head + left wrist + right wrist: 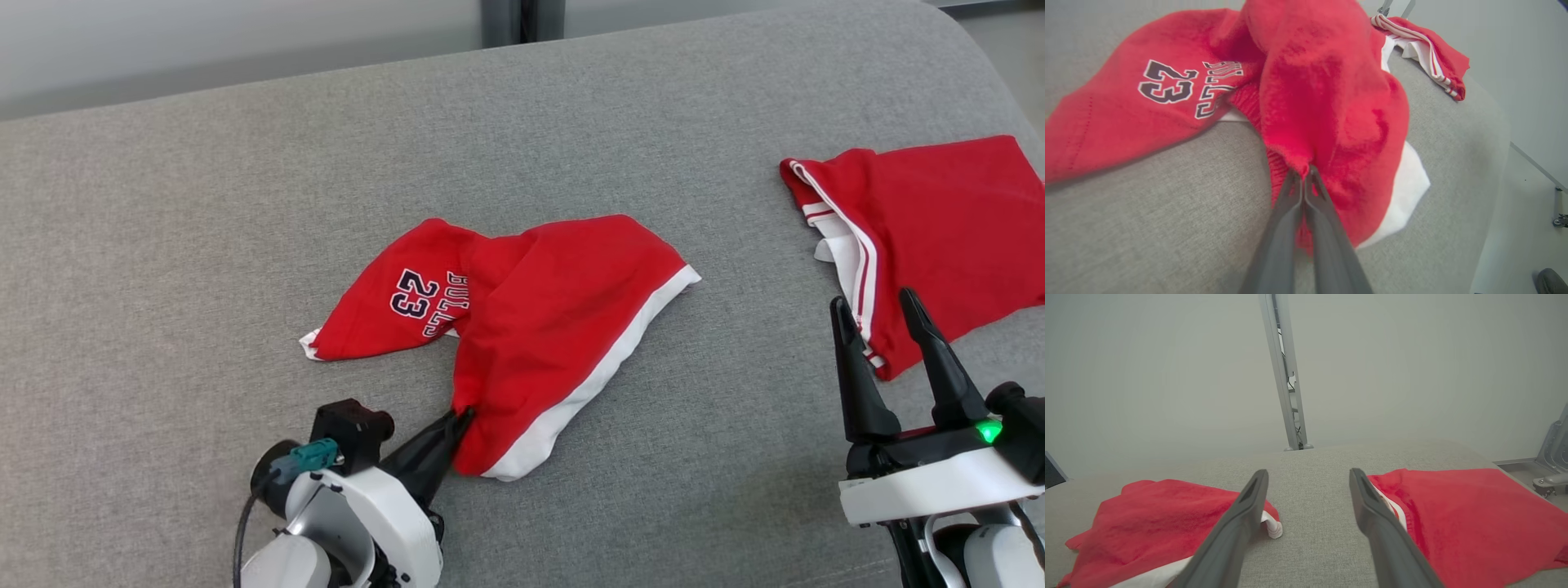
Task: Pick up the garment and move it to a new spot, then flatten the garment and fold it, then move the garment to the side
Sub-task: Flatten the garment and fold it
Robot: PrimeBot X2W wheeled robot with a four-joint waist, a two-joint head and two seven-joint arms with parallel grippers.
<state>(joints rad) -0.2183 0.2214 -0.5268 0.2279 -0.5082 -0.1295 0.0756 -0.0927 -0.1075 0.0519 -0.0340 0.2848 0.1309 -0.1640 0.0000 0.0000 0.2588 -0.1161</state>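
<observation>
Red jersey (563, 327) is lying crumpled in the middle of the grey bench (204, 204), with the number side flopped over to the left and the white hem running toward the near edge. The left gripper (461, 418) is pinched together on a small bit of red fabric at the near edge, right by the hem. In the left wrist view the fingers (1290, 212) meet with just a nub of cloth between them. The right gripper (875, 304) is spread wide, holding nothing, over the near corner of the other red piece (955, 212) off to the right.

My worries:
- That bite looks thin, so a quick lift could let the cloth slide out.
- A one-point pickup means the jersey hangs like a rope and probably lands even more bunched, so flattening gets harder.
- It may have caught only one layer, which could turn the thing inside out.
- If the new spot is rightward, it could land on the other piece or drag it.
</observation>
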